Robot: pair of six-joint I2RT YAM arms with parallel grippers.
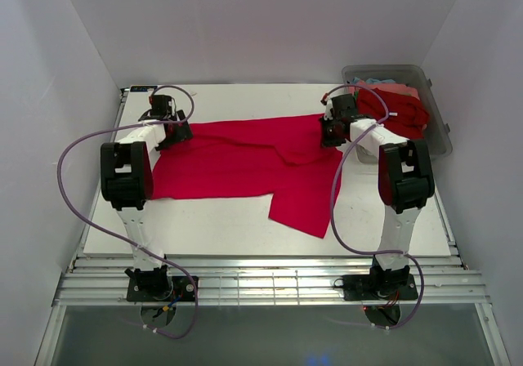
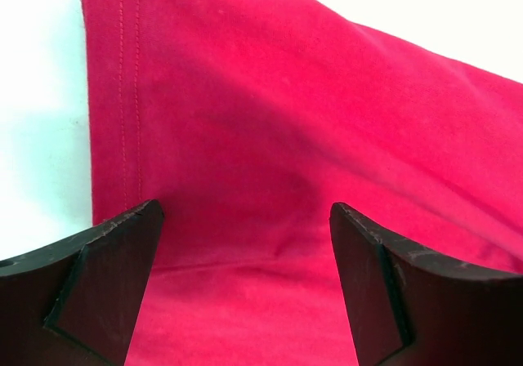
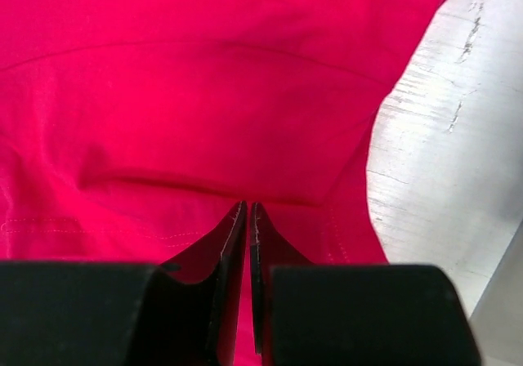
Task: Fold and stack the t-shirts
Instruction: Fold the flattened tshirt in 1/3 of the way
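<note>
Found red t-shirt (image 1: pixel 237 158) spread across middle of white table (image 1: pixel 212 227), with far-right portion doubled over and trailing toward near edge. Recorded right gripper (image 1: pixel 332 133) at shirt's far right end, fingers pressed together and pinching a fold of the cloth. Recorded left gripper (image 1: pixel 173 136) at shirt's far left hemmed edge, fingers (image 2: pixel 106 284) spread apart over the fabric, gripping nothing. Noted clear bin (image 1: pixel 439 133) at table's far right corner, holding folded red garments (image 1: pixel 400 109). Cannot identify bluish item (image 1: pixel 377 81) behind them.
</note>
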